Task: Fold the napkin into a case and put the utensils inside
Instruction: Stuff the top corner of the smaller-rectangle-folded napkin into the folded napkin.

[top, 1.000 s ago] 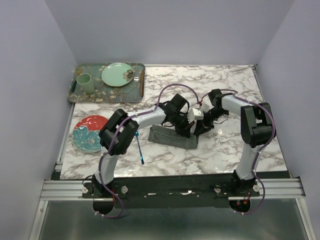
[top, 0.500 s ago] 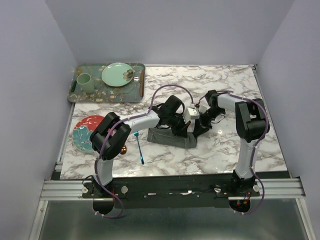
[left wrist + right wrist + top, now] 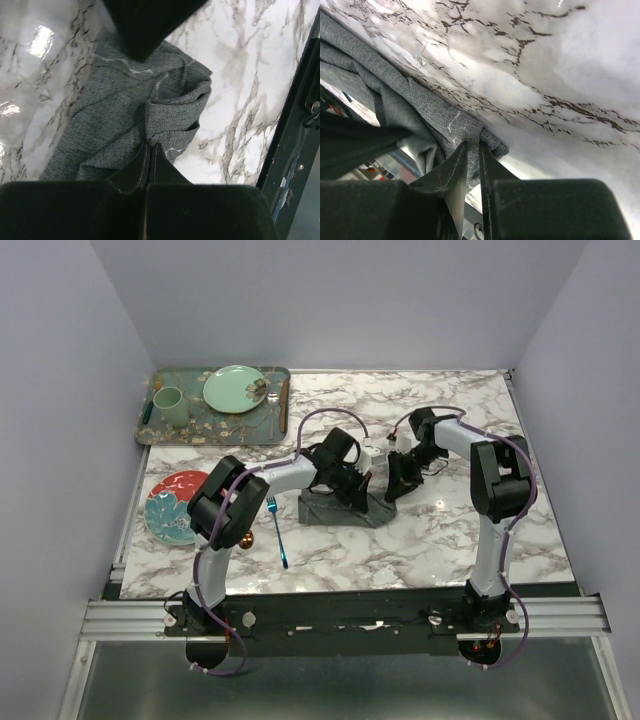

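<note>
- My left hand (image 3: 149,150) has its fingers pressed together, pinching a fold of the napkin (image 3: 342,512) between the tips.
- In the left wrist view the cloth bunches up into a small raised pleat right at that pinch. The rest of it spreads away over the marble.
- My right hand (image 3: 472,146) is nearly closed, with only a thin slit between the fingers. It nips a corner of the same napkin at its right end.
- From that corner the dark grey cloth runs off to the left in loose folds, its edge lifted a little off the marble.
- From above, the napkin sits near the middle of the tabletop (image 3: 450,540) as a long, crumpled strip. It is pulled up towards my two hands, which meet over its far side.
- The blue fork (image 3: 279,535) lies flat on the tabletop just left of the napkin, not touching it, with its tines pointing away from me.
- A copper-coloured bit (image 3: 246,539) peeks out beside my left elbow, near the fork. Too little of it shows to tell what it is.
- A red and blue flowered plate (image 3: 168,510) rests near the left edge.
- The patterned green tray (image 3: 200,427) sits at the far left corner, carrying a green cup (image 3: 168,405), a pale green plate (image 3: 235,388) and a brown-handled utensil (image 3: 284,405).
</note>
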